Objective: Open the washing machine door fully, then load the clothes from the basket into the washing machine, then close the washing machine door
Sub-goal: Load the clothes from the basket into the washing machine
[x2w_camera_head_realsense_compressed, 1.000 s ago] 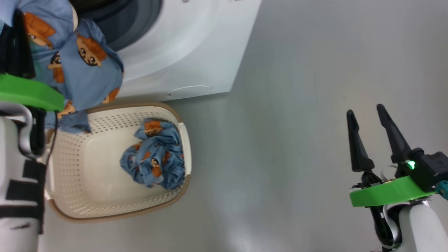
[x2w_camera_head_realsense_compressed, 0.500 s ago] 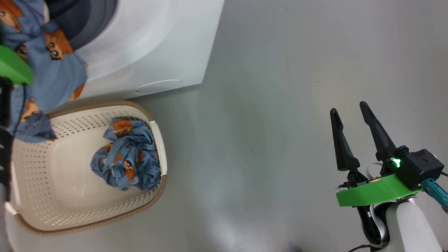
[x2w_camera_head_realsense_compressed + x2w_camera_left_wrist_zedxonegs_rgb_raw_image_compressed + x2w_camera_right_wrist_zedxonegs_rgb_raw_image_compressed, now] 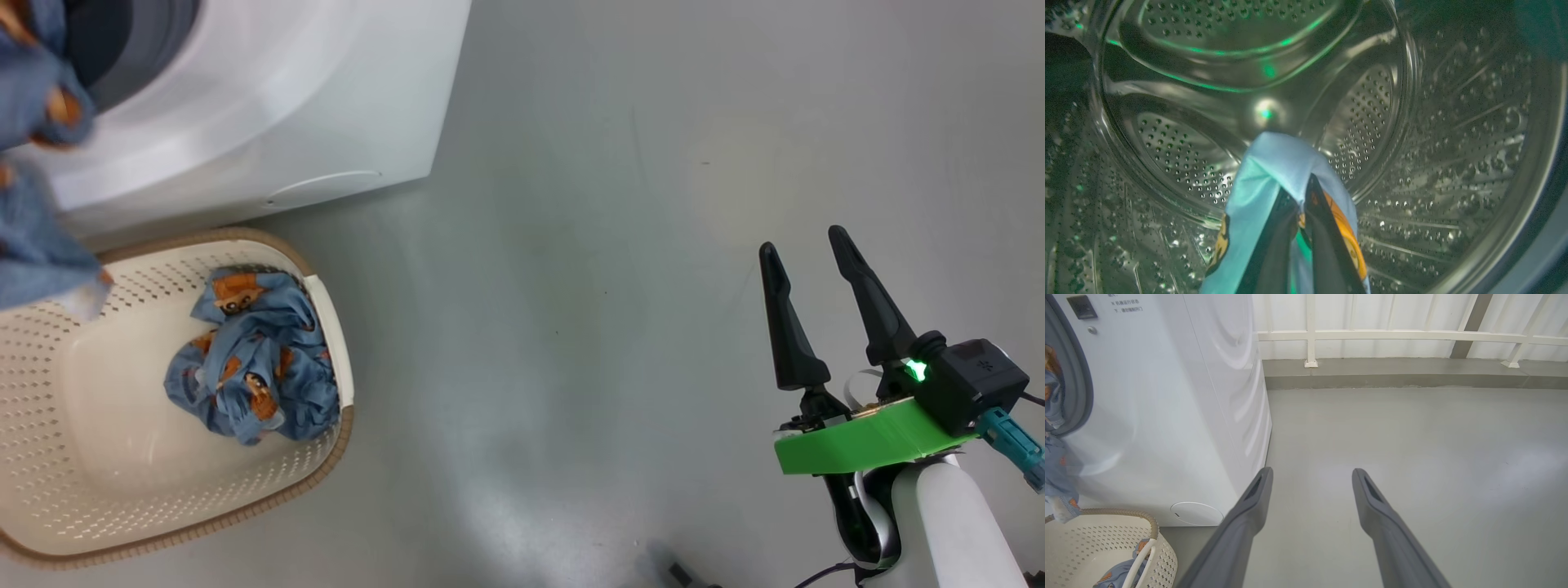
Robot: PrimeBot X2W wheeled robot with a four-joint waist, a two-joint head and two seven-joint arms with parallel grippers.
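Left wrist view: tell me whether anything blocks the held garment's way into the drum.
Nothing visible does. The left gripper is shut on the light-blue garment and points into the steel drum, whose perforated walls lie open ahead. The other garment lies in the basket.

A smooth grey floor [image 3: 571,327] with a dull sheen and a few tiny dark specks runs back to a low raised ledge [image 3: 1392,373] of the same grey, which lies along the foot of a white ribbed wall [image 3: 1372,310]. In front of that wall a cream horizontal rail [image 3: 1412,335] rests on an upright post [image 3: 1311,330] whose foot plate sits on the ledge. To the right a grey-brown slanted beam [image 3: 1472,312] and a cream slanted brace [image 3: 1515,355] lean against it.
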